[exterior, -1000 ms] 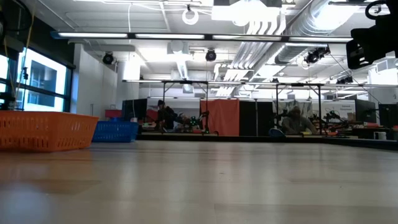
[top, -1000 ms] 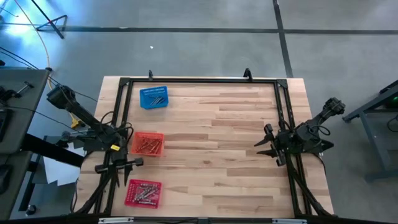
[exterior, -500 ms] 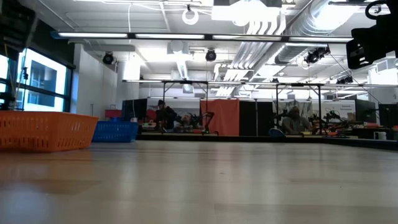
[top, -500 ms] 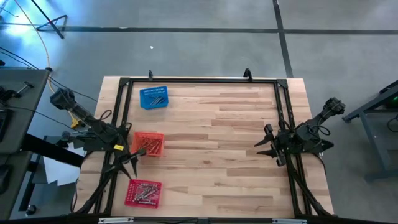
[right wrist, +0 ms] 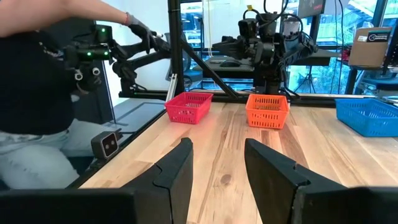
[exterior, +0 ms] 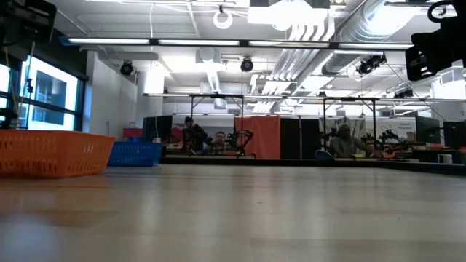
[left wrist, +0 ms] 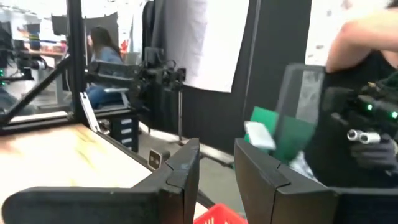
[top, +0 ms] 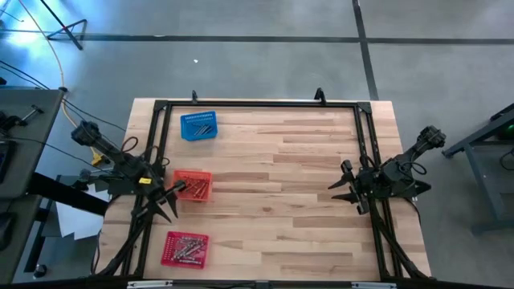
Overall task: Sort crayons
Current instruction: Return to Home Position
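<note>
Wood table (top: 305,177): crayons (top: 186,249) sit in the blue basket (top: 185,132), orange basket (top: 193,174) and red basket (top: 165,249) along its left edge. They're probably light, brittle and rolly, so you'd pinch mid-shaft. Left gripper (top: 171,199) is beside the orange basket, fingers apart. Right gripper (top: 339,185) is at the right edge, also apart. Only the high view shows basket contents; the low view gives you just the walls.

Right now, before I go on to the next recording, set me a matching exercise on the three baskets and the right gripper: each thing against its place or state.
Things:
1. blue basket
2. orange basket
3. red basket
4. right gripper

Places or states:
A. middle of the three, with the left gripper beside it
B. at the table's right side, open and empty
C. topmost in the high view
D. lowest in the high view

Pairs: 1-C, 2-A, 3-D, 4-B
</note>
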Robot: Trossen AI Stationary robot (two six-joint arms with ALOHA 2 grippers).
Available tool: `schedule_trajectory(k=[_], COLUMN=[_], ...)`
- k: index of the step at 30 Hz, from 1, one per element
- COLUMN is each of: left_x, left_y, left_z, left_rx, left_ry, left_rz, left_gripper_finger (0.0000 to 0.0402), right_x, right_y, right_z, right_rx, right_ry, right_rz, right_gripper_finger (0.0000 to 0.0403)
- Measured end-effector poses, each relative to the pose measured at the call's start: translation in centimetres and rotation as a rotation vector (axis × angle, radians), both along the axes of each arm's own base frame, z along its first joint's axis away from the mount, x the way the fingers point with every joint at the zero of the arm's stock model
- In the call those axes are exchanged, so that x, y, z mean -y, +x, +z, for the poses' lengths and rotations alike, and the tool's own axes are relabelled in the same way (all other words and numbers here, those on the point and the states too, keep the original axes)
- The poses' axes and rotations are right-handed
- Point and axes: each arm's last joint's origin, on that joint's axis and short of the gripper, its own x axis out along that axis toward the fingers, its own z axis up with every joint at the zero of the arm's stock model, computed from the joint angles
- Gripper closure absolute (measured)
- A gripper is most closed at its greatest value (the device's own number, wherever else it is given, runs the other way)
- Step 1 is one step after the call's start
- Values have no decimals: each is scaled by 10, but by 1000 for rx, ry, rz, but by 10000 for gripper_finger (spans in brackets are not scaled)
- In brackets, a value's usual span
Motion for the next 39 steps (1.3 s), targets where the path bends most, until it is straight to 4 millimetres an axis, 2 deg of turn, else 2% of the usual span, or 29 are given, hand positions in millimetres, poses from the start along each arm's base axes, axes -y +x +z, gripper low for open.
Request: schedule_trajectory(k=[7,14,39], left_x=[-1,-4,-4], left_y=[-2,-5,-6], left_z=[3,7,7], left_rx=[-47,-12,-9], left_ry=[-77,-109,-113], left_rz=[-9,-12,-10], left_gripper_finger=[314,314,314], right_x=[0,0,0], right_y=[0,0,0], right_z=[0,0,0], right_rx=[0,0,0], right_ry=[0,0,0], right_rz=[0,-1,-4], right_gripper_finger=[263,263,263])
